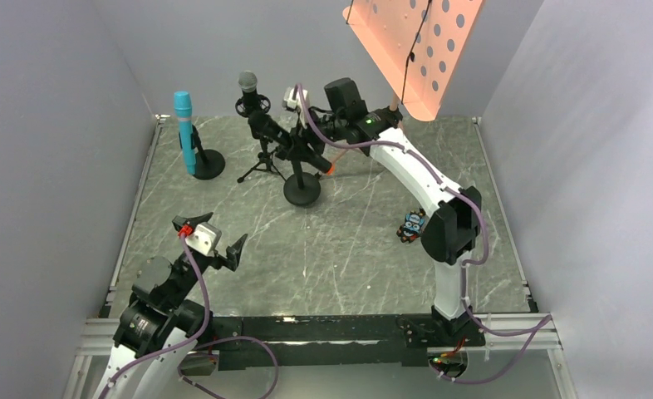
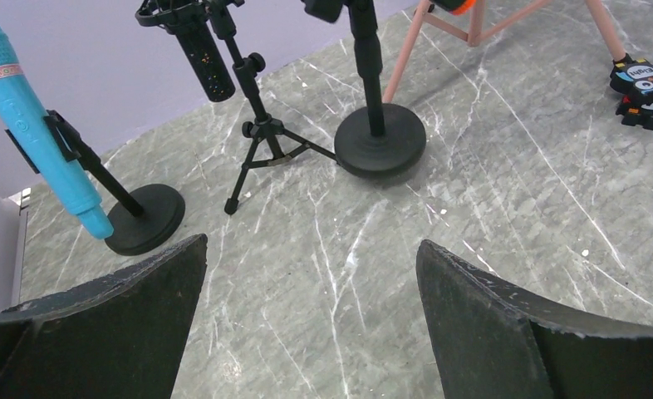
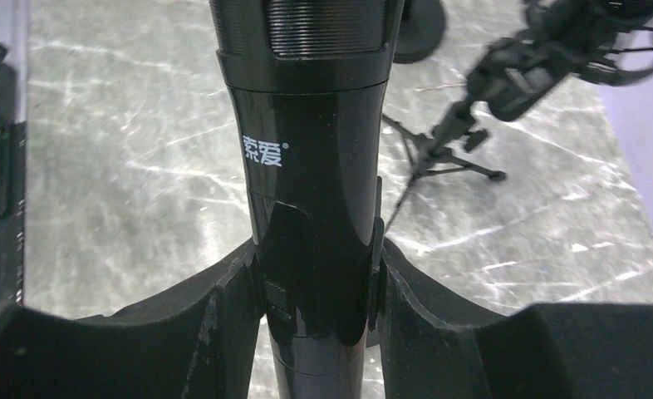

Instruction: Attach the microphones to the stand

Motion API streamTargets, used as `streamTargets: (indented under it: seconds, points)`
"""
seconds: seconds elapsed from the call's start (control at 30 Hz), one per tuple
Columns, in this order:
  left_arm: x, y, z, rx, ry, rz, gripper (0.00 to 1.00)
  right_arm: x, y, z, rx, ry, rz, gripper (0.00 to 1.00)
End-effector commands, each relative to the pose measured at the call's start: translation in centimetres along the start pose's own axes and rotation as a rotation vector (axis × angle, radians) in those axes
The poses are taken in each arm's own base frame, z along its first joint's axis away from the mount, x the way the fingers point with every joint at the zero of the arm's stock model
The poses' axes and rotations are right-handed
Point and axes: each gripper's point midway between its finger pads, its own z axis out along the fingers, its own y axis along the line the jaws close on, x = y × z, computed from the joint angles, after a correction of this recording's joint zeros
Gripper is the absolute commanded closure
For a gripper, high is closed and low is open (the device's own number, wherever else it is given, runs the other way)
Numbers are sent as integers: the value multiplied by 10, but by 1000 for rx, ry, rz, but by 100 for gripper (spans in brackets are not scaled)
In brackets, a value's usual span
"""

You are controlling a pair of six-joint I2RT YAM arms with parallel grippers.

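Note:
The teal-blue mic (image 1: 184,129) sits clipped on a round-base stand (image 1: 208,164) at the back left; it also shows in the left wrist view (image 2: 32,116). The black mic with the silver mesh head (image 1: 248,83) sits in a tripod stand (image 1: 262,166). The black mic with the orange-red end (image 1: 294,145) lies tilted in the clip of a round-base stand (image 1: 302,189). My right gripper (image 1: 313,133) is shut on this mic; in the right wrist view (image 3: 316,266) its fingers press the mic body (image 3: 306,166) at the clip. My left gripper (image 1: 217,245) is open and empty, well above the table (image 2: 311,258).
A small colourful toy figure (image 1: 412,224) lies on the marble table beside the right arm; it also shows in the left wrist view (image 2: 643,87). An orange perforated panel (image 1: 414,41) hangs at the back right. Grey walls close in the left, back and right.

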Motion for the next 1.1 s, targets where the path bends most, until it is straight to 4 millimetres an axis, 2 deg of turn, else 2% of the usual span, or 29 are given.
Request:
streamTargets:
  seconds: [0.0,0.17,0.4,0.47,0.6,0.77,0.9,1.07]
  points:
    - [-13,6,-2,-22,-28,8,1,-75,-54,-32,191,-193,-68,85]
    - [-13,4,-1,-13,-29,8,1,-85,-99,-39,282,-236,-72,85]
    - [-10,3,1,-9,-13,7,1,-90,-136,-30,359,-302,-41,85]
    - [-9,4,1,-11,-12,7,1,-86,-147,-25,394,-311,-26,85]
    - [-9,4,1,-13,-9,7,1,-66,-167,-13,453,-291,16,84]
    - [-8,3,2,-7,-2,11,1,-40,-172,-3,456,-254,64,83]
    - [-8,2,3,0,-2,12,1,-30,-170,-2,449,-236,84,81]
    - [-8,2,2,2,-3,13,1,-17,-164,4,421,-214,107,63]
